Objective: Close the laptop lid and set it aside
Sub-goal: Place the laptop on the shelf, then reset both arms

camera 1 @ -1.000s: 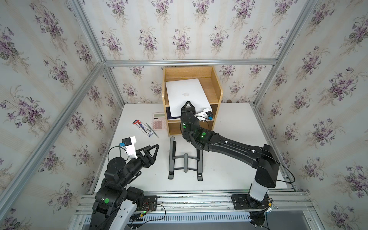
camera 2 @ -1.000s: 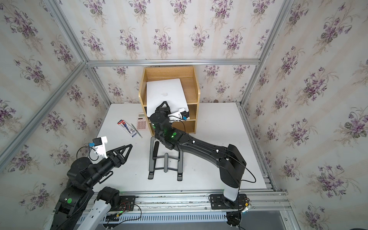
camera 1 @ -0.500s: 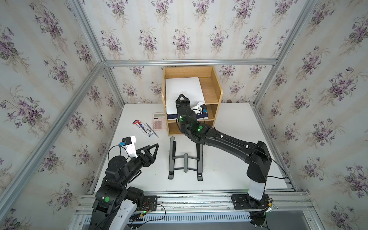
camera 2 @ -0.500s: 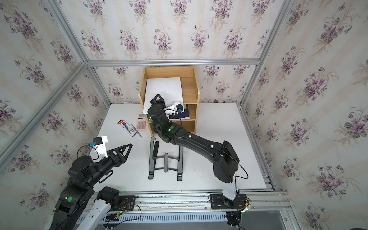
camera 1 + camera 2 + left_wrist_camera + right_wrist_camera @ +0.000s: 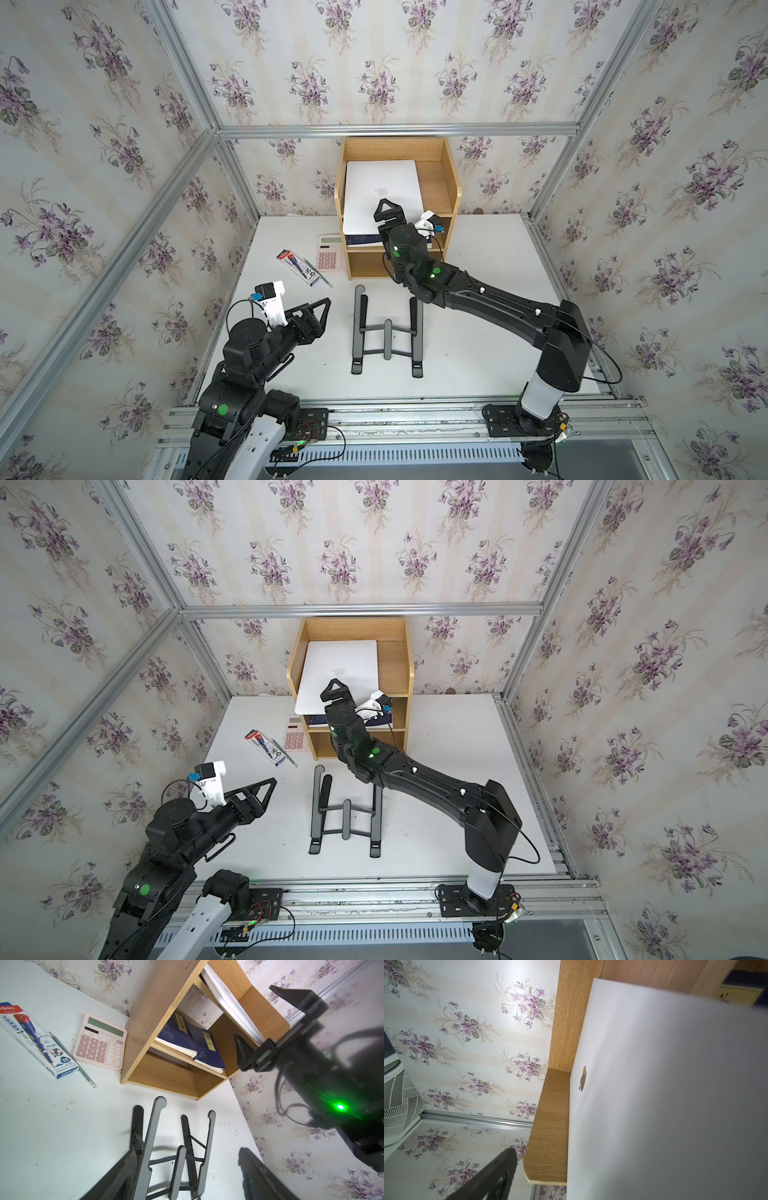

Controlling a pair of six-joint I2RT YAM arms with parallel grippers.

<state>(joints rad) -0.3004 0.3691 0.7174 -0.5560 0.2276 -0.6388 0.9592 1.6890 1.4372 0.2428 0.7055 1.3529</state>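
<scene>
The right gripper (image 5: 254, 1012) has let go. Its jaws were half closed a second ago and now stand as wide as they go, one finger above and one below the near edge of the laptop (image 5: 380, 195), pinching nothing. From the left wrist view I cannot tell whether the lower finger still brushes the underside.

The laptop lies shut on top of the wooden shelf unit (image 5: 451, 183) at 12 o'clock on the surface (image 5: 478, 257). The laptop lid (image 5: 664, 1084) faces up, and its near edge overhangs the shelf front a little. A second ago it looked skewed; now it sits squarer.

The left gripper (image 5: 322, 307), at 8 o'clock, has kept its jaws open and holds nothing.

I judge the lid closed and the laptop set aside; only the right arm's withdrawal appears left.
</scene>
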